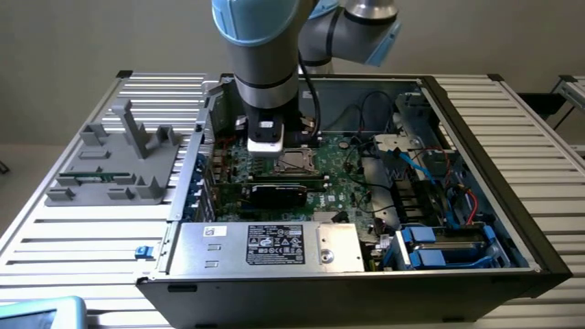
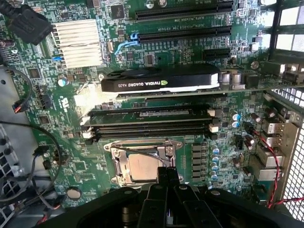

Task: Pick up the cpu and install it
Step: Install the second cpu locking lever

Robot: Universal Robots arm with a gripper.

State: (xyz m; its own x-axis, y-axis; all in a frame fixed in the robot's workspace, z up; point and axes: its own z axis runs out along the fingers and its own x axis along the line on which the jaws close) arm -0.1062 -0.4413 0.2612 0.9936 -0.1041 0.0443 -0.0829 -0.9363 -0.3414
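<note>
The cpu [image 2: 141, 167] is a small silvery-grey square lying flat inside the silvery socket frame [image 2: 115, 164] on the green motherboard [image 2: 71, 142]. A thin wire lever crosses its upper corner. My gripper [image 2: 167, 175] hangs low over the board with its dark fingertips pressed together, right at the cpu's edge, and nothing shows between them. From the exterior view, the gripper [image 1: 267, 152] stands inside the open computer case beside the socket [image 1: 297, 162].
A black graphics card [image 2: 161, 80] and memory slots [image 2: 152, 124] lie just beside the socket. A finned heatsink [image 2: 78, 42] and loose cables [image 2: 23, 142] sit nearby. The silver power supply box [image 1: 265, 245] fills the case's near side. A grey fixture [image 1: 114, 161] stands on the table.
</note>
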